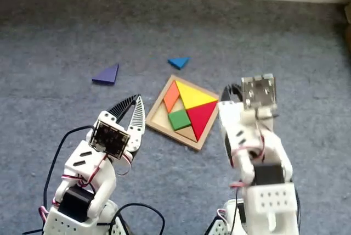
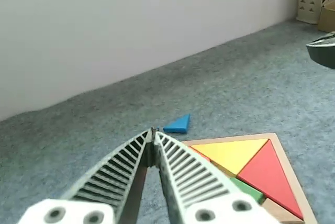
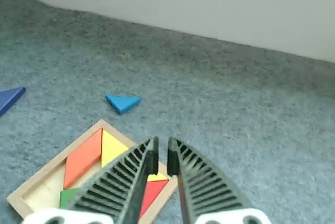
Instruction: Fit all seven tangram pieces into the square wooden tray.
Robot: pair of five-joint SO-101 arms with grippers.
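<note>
High: tray [image 1: 156, 116] sits corner-on between the arms, with orange [image 1: 171, 96], yellow [image 1: 194, 96], red [image 1: 203, 118] and green [image 1: 179, 119] seated. Pale floor shows at its left corner and near edge; can't tell whether a wood-coloured piece lies there. The blue triangle [image 1: 179, 62] is just beyond the tray's far corner and the purple triangle [image 1: 107, 74] is well off to the left, both flat on the carpet [image 1: 55, 32]. The left gripper [image 1: 137, 99] hangs just beside the tray's left edge. Risk: both arms crowd the tray, so two reaches at once could clash. The tray also looks unfixed, so a brush would likely slide it. Left wrist: jaws fully together, nothing held, tips aimed towards the blue triangle [image 2: 178, 124]. Risk: going down closed would shove the piece rather than pick it, so open first. The pieces look thin and flat, so fingers could dig into the pile or flick one away. Right wrist: the right gripper [image 3: 161, 148] is all but closed, a thin slit, empty, near the tray's right corner. Risk: dropping here would probably catch the rim or the seated pieces and pop them loose. Last worry: the open gaps are angular, so a triangle brought in at the wrong rotation would likely ride up on a neighbour instead of dropping flat.
</note>
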